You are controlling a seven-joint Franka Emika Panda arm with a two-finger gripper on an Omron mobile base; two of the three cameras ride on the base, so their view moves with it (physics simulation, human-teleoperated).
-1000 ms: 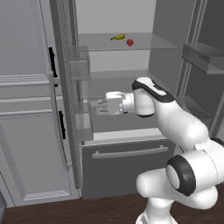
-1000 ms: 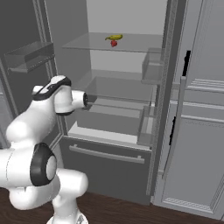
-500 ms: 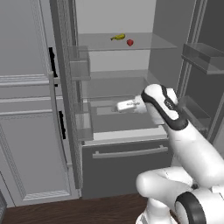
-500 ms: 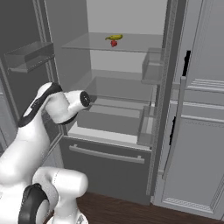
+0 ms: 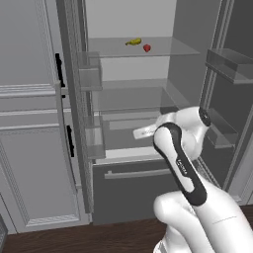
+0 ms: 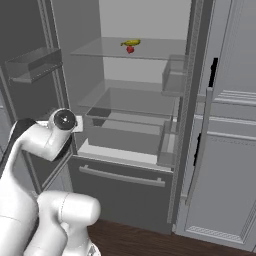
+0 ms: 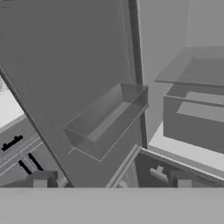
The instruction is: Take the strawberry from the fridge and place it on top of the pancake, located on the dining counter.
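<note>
Strawberry [image 5: 147, 48] on the fridge's [image 6: 150, 20] top glass shelf [image 5: 163, 47], beside a banana [image 5: 133, 42], looks light, soft and bruisable, so the spread, empty gripper [image 7: 112, 180] should pinch its sides gently.

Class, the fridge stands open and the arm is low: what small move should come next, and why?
Probably raise the open gripper toward the top shelf. The strawberry lies there beside a banana, well above the hand, which now faces a door bin.

Glossy white arm [image 5: 197, 207] of rounded, bulbous segments, with a dark grey band along one link, a round dark joint cap [image 6: 64, 119], small dark fingertips [image 7: 41, 179].
</note>
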